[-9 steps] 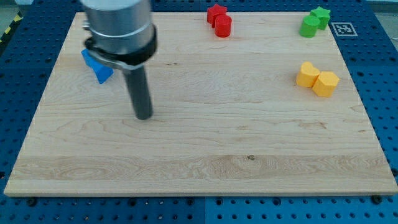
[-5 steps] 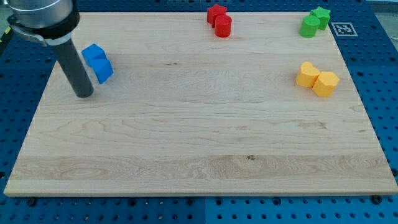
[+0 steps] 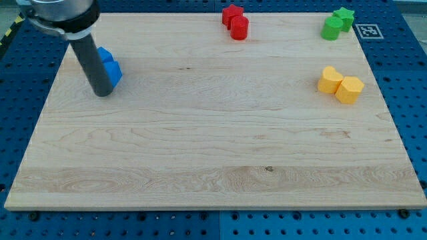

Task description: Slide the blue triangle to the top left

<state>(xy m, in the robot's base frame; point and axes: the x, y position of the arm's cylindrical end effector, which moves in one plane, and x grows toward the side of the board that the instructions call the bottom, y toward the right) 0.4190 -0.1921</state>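
Note:
Two blue blocks sit together near the board's upper left: a blue block at the back and the blue triangle just in front of it. My dark rod comes down from the view's top left and partly hides both. My tip rests on the board just below and left of the blue triangle, touching or almost touching its lower edge.
A red star and red cylinder stand at the top centre. A green star and green block are at the top right. Two yellow blocks lie at the right. The wooden board sits on a blue pegboard.
My tip swung from the board's middle left out past the blue blocks to their left, then came back right against the blue triangle's lower left. The blocks barely shifted.

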